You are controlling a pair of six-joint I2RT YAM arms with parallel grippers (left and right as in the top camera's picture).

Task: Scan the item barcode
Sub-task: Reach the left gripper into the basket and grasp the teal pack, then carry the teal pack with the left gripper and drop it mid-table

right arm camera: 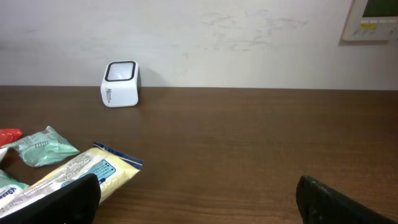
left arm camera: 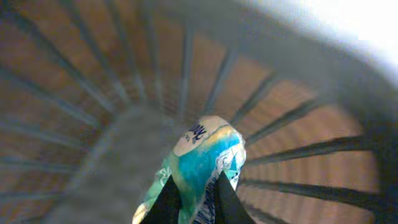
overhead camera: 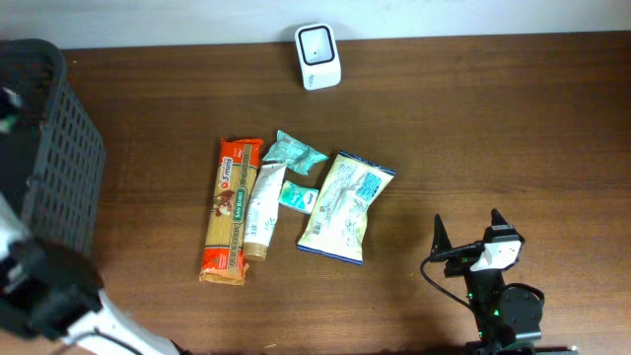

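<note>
In the left wrist view my left gripper is shut on a blue-green packet, one dark finger on each side of it. Dark stripes like a barcode show at the packet's lower edge between the fingers. Behind the packet are the black ribs of the basket. In the overhead view the left arm shows, blurred at the lower left beside the basket. The white scanner stands at the table's far edge. My right gripper rests open at the front right, with nothing between its fingers.
In the table's middle lie a long pasta packet, a cream tube, two small teal packets and a white-and-blue bag. The right wrist view shows the scanner far off on the left and the bag near the left finger.
</note>
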